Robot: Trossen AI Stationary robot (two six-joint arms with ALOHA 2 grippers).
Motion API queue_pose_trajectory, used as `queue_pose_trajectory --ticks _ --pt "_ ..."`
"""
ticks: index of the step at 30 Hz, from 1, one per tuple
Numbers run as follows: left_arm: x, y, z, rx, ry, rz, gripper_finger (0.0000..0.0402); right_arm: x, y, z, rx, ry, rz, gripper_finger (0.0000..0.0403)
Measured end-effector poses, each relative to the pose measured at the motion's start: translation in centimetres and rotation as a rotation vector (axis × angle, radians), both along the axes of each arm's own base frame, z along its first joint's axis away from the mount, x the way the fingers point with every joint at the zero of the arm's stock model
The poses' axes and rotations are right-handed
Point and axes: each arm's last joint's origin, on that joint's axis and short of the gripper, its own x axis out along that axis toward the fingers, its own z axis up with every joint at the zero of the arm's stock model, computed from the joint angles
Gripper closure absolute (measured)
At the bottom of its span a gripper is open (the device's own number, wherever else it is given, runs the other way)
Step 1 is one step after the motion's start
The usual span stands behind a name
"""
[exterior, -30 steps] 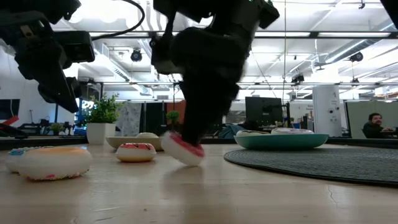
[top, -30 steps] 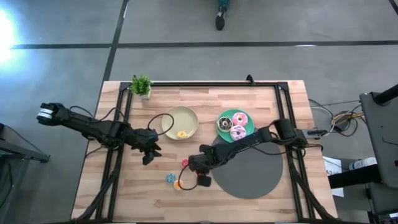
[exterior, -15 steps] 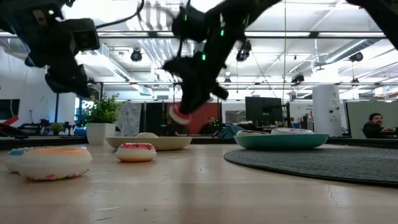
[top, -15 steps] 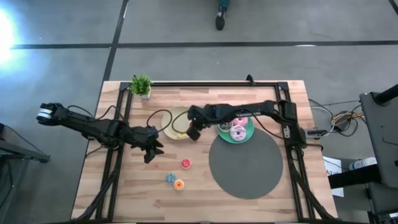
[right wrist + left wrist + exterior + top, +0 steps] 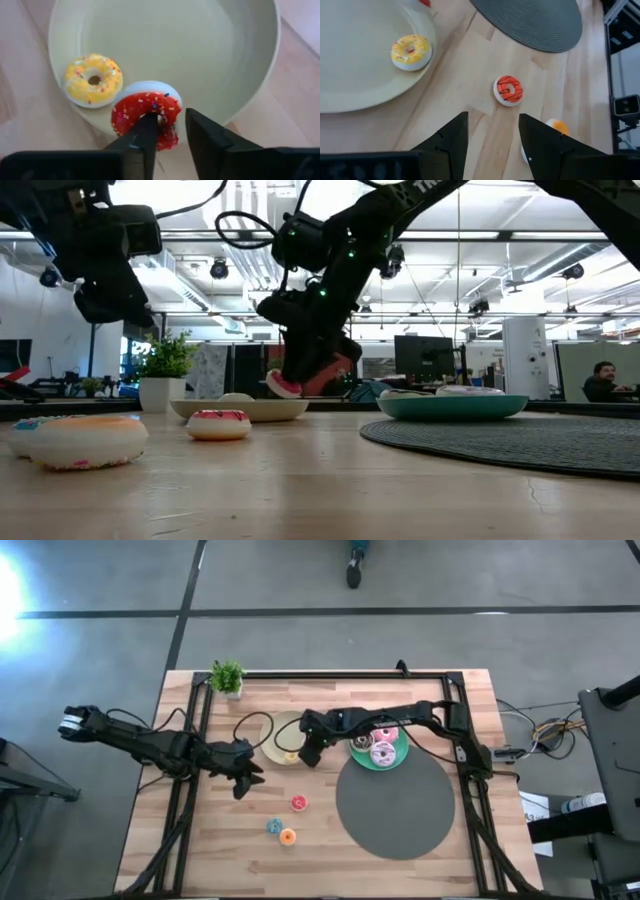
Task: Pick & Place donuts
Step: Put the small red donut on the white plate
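Red donut [image 5: 146,118], small with white underside and sprinkled icing, is pinched by its rim in the right gripper [image 5: 167,131] just above the near rim of the beige plate [image 5: 250,90], beside the yellow donut [image 5: 93,79] lying inside. Carrying it further over the plate's floor and lowering before letting go would probably stop it rolling off. Left gripper [image 5: 492,132] waits spread and empty above the table near another red donut [image 5: 508,90].

- Beige plate [image 5: 300,723] lies under the right fingers.
- Teal plate [image 5: 358,752] sits to the right of them.
- Round grey mat [image 5: 395,810] lies nearby.
- Small potted plant [image 5: 228,677] stands well apart.
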Motion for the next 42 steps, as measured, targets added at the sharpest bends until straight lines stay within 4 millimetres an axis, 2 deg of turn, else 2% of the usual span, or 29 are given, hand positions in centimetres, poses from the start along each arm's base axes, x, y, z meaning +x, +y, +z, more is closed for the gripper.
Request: queue_pose_trajectory --ticks 7,12,17,22,32,36,42 --pt "0.0 0.1 0.0 0.017 -0.005 0.031 0.0253 0.1 0.0 0.1 0.000 -0.016 -0.003 0.0241" --pt "0.0 0.1 0.0 0.011 -0.005 0.036 0.0253 0.1 -0.1 0.1 -0.030 -0.009 -0.031 0.0213" --pt "0.0 0.1 0.0 0.011 -0.006 0.046 0.0253 0.6 -0.3 -0.1 -0.065 -0.053 -0.052 0.0209" --pt "0.0 0.2 0.0 0.020 -0.007 0.058 0.0253 0.6 0.3 -1.4 -0.041 0.001 0.033 0.0209" --pt "0.1 0.2 0.0 0.024 -0.013 0.061 0.0253 0.4 1.4 -1.3 -0.138 0.079 0.139 0.0209" --pt "0.1 0.2 0.0 0.025 -0.014 0.062 0.0253 0.0 1.5 -0.3 -0.121 0.160 0.141 0.0209" --pt "0.3 0.9 0.4 0.078 -0.044 0.159 0.0253 1.3 0.9 2.2 -0.141 0.038 0.116 0.0209"
